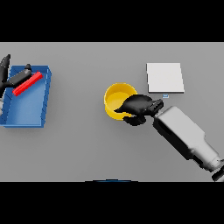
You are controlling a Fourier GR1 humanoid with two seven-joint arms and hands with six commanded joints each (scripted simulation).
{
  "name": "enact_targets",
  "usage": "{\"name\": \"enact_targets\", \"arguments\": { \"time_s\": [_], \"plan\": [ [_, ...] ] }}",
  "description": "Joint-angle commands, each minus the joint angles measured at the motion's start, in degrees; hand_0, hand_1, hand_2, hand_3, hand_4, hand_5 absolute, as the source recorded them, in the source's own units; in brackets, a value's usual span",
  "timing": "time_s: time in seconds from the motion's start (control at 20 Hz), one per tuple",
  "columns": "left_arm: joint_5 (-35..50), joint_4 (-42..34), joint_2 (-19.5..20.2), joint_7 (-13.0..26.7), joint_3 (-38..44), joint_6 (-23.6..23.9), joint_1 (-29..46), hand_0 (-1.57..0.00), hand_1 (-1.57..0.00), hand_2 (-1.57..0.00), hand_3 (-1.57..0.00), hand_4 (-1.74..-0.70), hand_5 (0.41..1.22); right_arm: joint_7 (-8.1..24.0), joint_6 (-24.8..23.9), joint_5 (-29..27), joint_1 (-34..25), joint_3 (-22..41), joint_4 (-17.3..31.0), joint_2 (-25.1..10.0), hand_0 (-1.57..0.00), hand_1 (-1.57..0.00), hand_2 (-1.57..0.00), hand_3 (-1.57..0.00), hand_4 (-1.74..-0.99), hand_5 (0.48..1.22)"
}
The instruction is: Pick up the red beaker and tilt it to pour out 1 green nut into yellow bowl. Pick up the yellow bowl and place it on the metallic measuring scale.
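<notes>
The yellow bowl [115, 99] stands upright on the grey table near the middle. My right hand [139, 107] is at its right side, fingers and thumb curled over the rim there. The hand hides that part of the bowl, and no green nut shows inside. The metallic scale [165, 78], a flat pale square, lies apart to the bowl's upper right. At the far left the red beaker [28, 83] lies tilted on its side over a blue tray [25, 111]. My left hand [6, 73] is at the left edge beside the beaker, fingers spread and straight.
The blue tray has raised walls and takes up the table's left side. A small pale tag [165, 95] sits just below the scale, close to my right wrist.
</notes>
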Motion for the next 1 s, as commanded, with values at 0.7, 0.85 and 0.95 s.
{"name": "enact_targets", "arguments": {
  "time_s": [0.7, 0.85, 0.95],
  "plan": [
    [-0.15, -1.69, 0.66, 1.53, -0.22, 0.29, -0.4, 0.0, 0.0, 0.0, 0.0, -0.8, 0.723, 1.89, 6.11, -5.24, -1.71, -2.86, -7.16, -4.52, -1.55, -1.55, -1.49, -1.33, -1.732, 1.215],
    [0.16, -2.02, 1.04, 1.32, 0.0, 0.22, -0.01, 0.0, 0.0, 0.0, 0.0, -0.8, 0.719, 4.85, 8.56, -6.34, -3.04, -4.6, -10.53, -6.15, -1.56, -1.56, -1.53, -1.35, -1.728, 1.218],
    [0.13, -1.27, 1.05, 0.63, 0.12, -0.11, -0.14, 0.0, 0.0, 0.0, 0.0, -0.8, 0.722, 6.89, 9.59, -7.05, -3.84, -6.12, -12.93, -7.4, -1.56, -1.56, -1.54, -1.31, -1.724, 1.219]
  ]
}}
